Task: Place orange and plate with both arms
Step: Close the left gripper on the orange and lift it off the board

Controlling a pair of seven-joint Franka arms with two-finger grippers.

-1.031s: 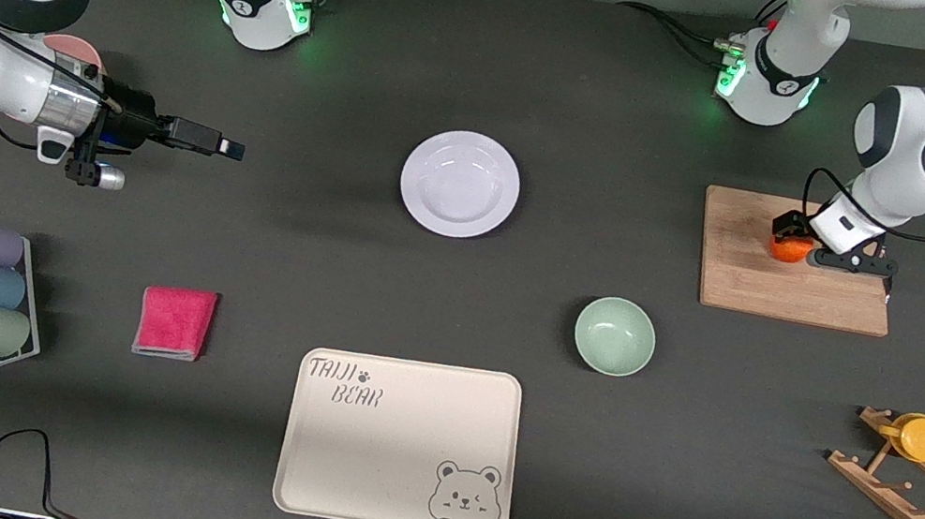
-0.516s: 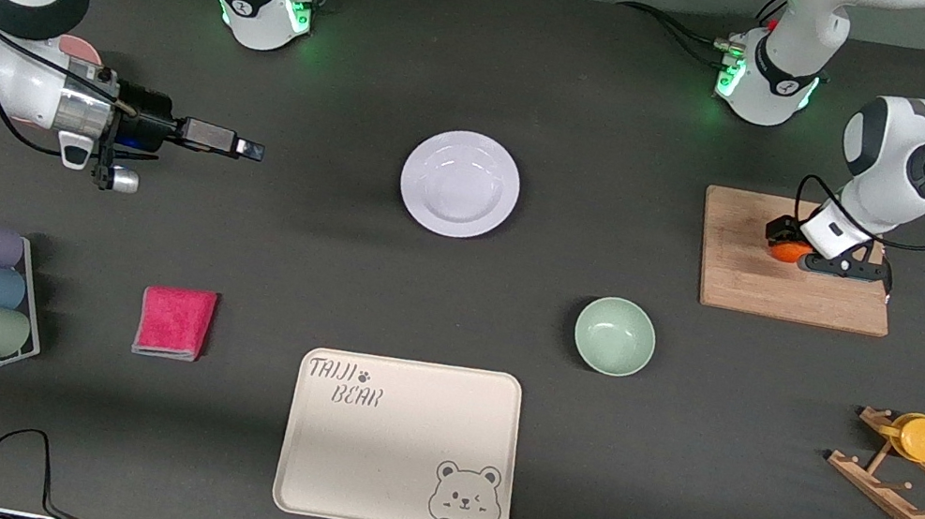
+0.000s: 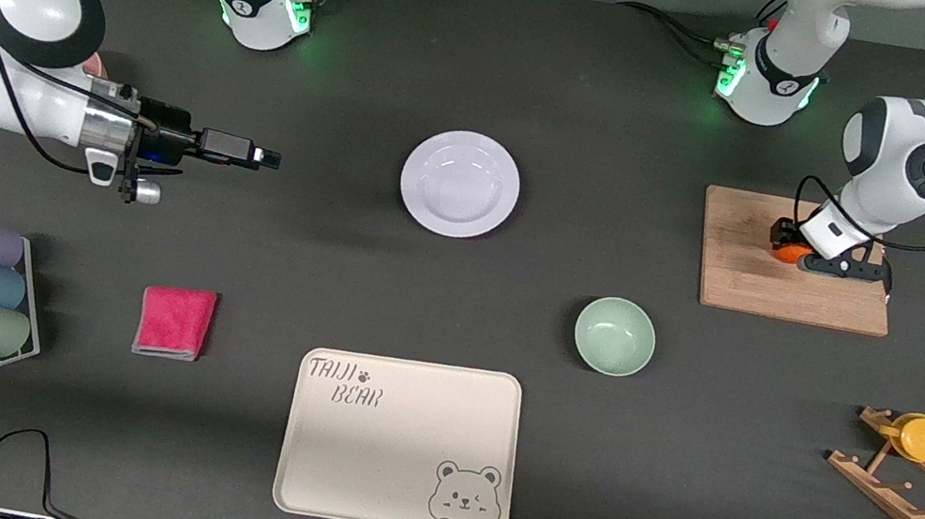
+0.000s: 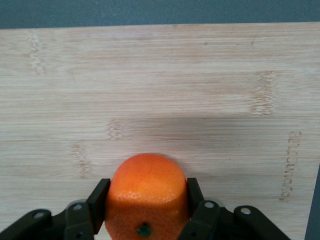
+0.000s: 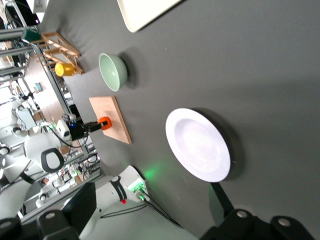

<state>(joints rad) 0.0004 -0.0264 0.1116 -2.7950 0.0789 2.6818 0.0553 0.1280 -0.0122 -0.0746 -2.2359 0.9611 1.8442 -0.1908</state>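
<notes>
Your orange [image 4: 145,197] is sitting on the wooden cutting board [image 3: 790,289] at the left arm's end of the table, and the left gripper [image 3: 793,246] is closing on it: in the left wrist view the two black fingers [image 4: 97,202] are pressing against its sides, with the green stem scar facing the camera. You are seeing the left arm folding down steeply from its base, elbow high, wrist tipped over the board's edge farthest from the front camera. In the front view only a sliver of the fruit is showing under the gripper, while the left wrist view is giving you the grip plainly.

The plate [image 3: 460,183] is lying bare near the middle of the table, well apart from the board. The right gripper [image 3: 266,158] is hovering over bare table between the right arm's end and the plate, forearm lying nearly level and pointing toward the plate; its fingers are standing wide apart and holding nothing.

Nearer the front camera, the mint-green bowl [image 3: 615,336] is sitting with nothing in it, and the cream bear tray [image 3: 401,444] is likewise carrying nothing. A wire rack [image 3: 28,297] is holding four pastel cups on their sides. The right wrist view is showing you the plate [image 5: 197,145], bowl [image 5: 112,71] and board [image 5: 117,120] in one look.
</notes>
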